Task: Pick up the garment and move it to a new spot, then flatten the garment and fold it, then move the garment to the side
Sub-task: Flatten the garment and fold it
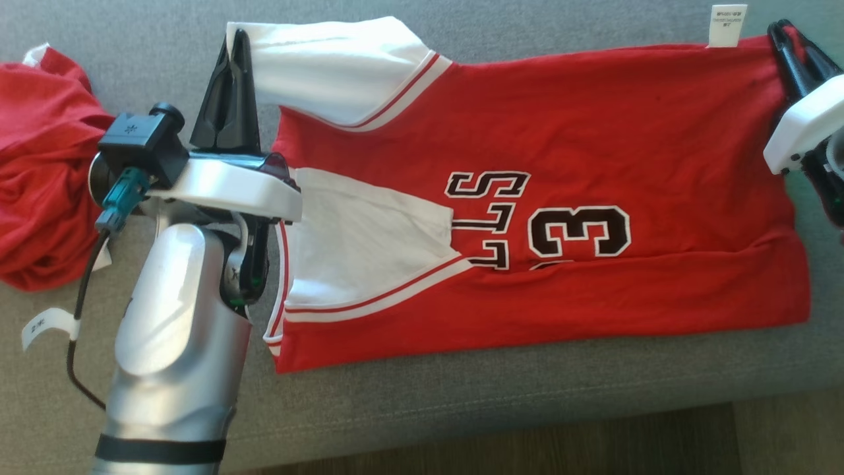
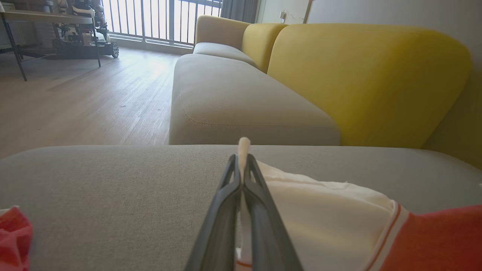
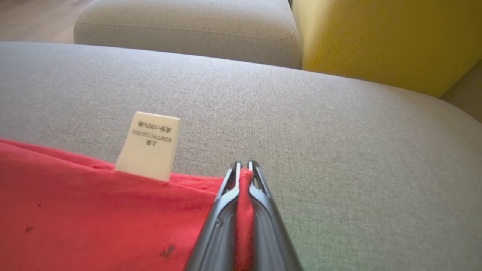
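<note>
The left arm's silver forearm (image 1: 178, 343) stands nearest, just beside the collar end of the shirt (image 1: 593, 152), with a black cable (image 1: 79, 310) hanging from its wrist. The shirt is red with white sleeves and lies spread flat on the grey sofa seat (image 1: 461, 389), collar end toward the robot's left and hem toward its right. A black number 3 and black letters show on its front. The left hand (image 1: 237, 43) is at the shirt's far sleeve (image 1: 330, 66), its fingers pressed together on the white sleeve edge. In the left wrist view a strip of white cloth sticks up between the tips of the left hand (image 2: 243, 160). A second white sleeve (image 1: 369, 244) with the same red-striped trim lies folded onto the shirt's front. The right hand (image 1: 783, 30) is at the shirt's far hem corner, and in the right wrist view the right hand (image 3: 243, 165) is clamped on a fold of red cloth. A white label (image 1: 727, 25) stands up from the shirt's far edge, just beside that hand. Well apart from the shirt, past its collar end, lies a crumpled red cloth (image 1: 39, 171). Past the shirt's near edge runs a wooden floor (image 1: 593, 442), and behind its far edge rises a yellow backrest (image 2: 357, 82)
</note>
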You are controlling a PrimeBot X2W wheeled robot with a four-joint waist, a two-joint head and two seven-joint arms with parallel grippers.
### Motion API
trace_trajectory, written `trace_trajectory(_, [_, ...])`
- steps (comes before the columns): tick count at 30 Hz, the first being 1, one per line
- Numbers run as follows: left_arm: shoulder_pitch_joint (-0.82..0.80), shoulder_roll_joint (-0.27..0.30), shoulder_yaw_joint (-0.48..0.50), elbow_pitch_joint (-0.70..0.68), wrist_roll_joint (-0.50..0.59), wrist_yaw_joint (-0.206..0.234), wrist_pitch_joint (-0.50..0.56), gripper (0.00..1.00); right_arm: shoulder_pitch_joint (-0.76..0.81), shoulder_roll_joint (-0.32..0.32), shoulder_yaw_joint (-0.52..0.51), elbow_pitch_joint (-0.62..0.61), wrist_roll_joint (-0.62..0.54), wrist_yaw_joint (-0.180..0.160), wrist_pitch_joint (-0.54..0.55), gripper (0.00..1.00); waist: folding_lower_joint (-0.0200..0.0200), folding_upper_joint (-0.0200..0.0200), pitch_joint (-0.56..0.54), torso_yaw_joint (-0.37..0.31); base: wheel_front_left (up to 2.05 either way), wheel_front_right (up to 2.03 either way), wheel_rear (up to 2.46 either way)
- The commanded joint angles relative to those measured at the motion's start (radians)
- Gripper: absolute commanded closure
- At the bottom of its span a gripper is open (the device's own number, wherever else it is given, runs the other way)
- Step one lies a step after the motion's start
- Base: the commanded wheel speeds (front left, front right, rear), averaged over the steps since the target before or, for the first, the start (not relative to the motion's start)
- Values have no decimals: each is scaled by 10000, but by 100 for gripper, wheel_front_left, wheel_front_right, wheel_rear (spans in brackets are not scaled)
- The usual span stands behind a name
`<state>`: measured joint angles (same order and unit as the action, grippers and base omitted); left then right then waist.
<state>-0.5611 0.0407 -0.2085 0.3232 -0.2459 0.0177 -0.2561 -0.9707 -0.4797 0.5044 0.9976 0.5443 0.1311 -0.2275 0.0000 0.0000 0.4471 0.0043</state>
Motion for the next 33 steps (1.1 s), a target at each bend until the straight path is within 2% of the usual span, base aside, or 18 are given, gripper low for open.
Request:
trace_trajectory(1, [-99,172,390,-283,37,39,-57,100,322,-211,45,-289,54,-4,-183,100,0,0,-169,-59,0,0,0])
trace_trajectory(8, [399,248,404,-178,21,-69,-57,100,1055,-392,-398,-1049,62,-4,-334,100,0,0,-760,-183,0,0,0])
trace_trajectory(16, [1364,670,86,-276,316,-129,2,100,2408,-664,-1042,-2307,-159,-4,-340,100,0,0,-1430,-197,0,0,0])
trace_trajectory(23, [2203,1146,-211,-951,388,-390,493,100,3561,-785,-1526,-3138,-289,-4,-314,100,0,0,-1774,-79,0,0,0])
trace_trajectory(33, [3357,1795,-374,-2085,356,-534,1347,100,5274,-1051,-2062,-4445,-292,-4,649,100,0,0,-2049,84,0,0,0])
